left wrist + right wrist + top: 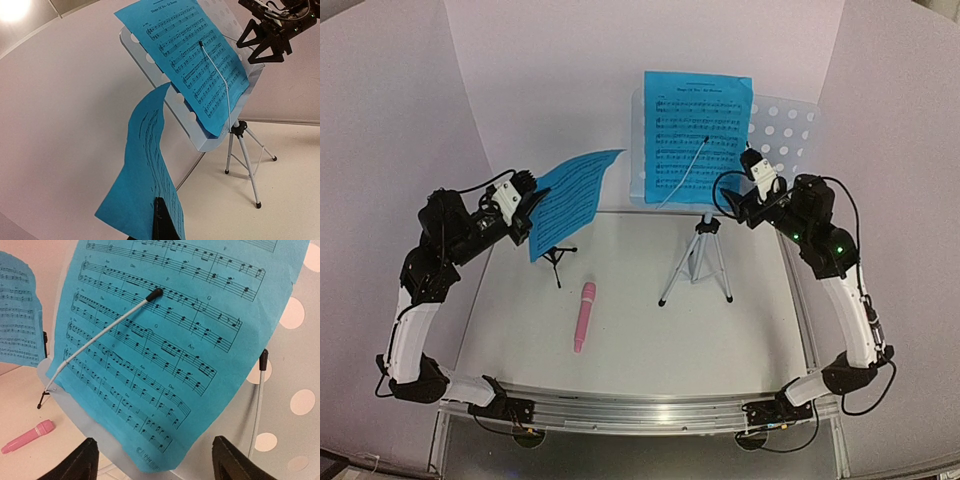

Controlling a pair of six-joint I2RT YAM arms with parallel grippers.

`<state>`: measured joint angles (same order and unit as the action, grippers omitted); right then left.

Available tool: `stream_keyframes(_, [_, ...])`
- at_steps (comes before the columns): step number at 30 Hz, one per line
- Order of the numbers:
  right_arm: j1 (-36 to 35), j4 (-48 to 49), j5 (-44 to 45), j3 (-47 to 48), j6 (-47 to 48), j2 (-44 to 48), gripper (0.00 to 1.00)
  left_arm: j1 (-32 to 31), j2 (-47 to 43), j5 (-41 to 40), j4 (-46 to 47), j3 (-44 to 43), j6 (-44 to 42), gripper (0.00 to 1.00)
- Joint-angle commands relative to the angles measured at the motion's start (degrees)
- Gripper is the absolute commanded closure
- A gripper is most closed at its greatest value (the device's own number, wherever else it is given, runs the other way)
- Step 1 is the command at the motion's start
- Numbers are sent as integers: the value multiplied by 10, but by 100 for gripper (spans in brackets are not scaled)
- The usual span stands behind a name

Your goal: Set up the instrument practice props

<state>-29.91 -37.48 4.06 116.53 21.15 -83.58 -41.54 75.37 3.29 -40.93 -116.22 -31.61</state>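
Pale walls close the white surface (650, 350) on three sides. The left hand (530, 212) is closed tight on one edge of a loose blue sheet (575, 190). In its wrist view one dark finger (161, 220) presses on the paper, which rises from it and curls over at the top.

The right hand (150, 462) has its fingers spread wide and holds nothing. Between them one sees the lower corner of the other blue sheet (160, 340), which rests on the music stand (782, 125). A thin wire arm (105, 330) lies across this sheet. A second wire arm (260, 390) stands beside it, on the bare dotted plate.

The stand is on its silver tripod (698, 265) near the far edge, a little right of the middle. The small black holder (557, 258) stands toward the far left corner, under the loose sheet. The pink microphone (584, 316) lies flat near the middle, left of the tripod, and is not yet in the holder.

I think the danger is the soft paper. Gripped at one edge only, it can fold, or catch the rim of the stand and push the first sheet off, because only one wire keeps that sheet. The tripod looks light, so a touch from either hand may tip it. The left arm, if it goes low, could knock the holder.
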Motion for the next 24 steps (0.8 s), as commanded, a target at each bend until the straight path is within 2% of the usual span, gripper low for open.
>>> stream_keyframes(1, [0, 2, -78, -5, -130, 40, 21, 1, -14, 25, 15, -13, -9, 100])
stream_keyframes(6, [-4, 4, -173, -7, -206, 33, 18, 1, -12, 63, 0, -50, 15, 100])
stream_keyframes(12, [-41, 29, -206, 8, -235, 5, 18, 1, -25, 158, -45, -81, 45, 100])
stream_keyframes(18, [-122, 43, -251, 53, -160, -30, 14, 1, -39, 262, -54, -91, 102, 100])
stream_keyframes(24, [-163, 47, -278, 95, -152, -76, 13, 1, -7, 368, -38, -117, 182, 100])
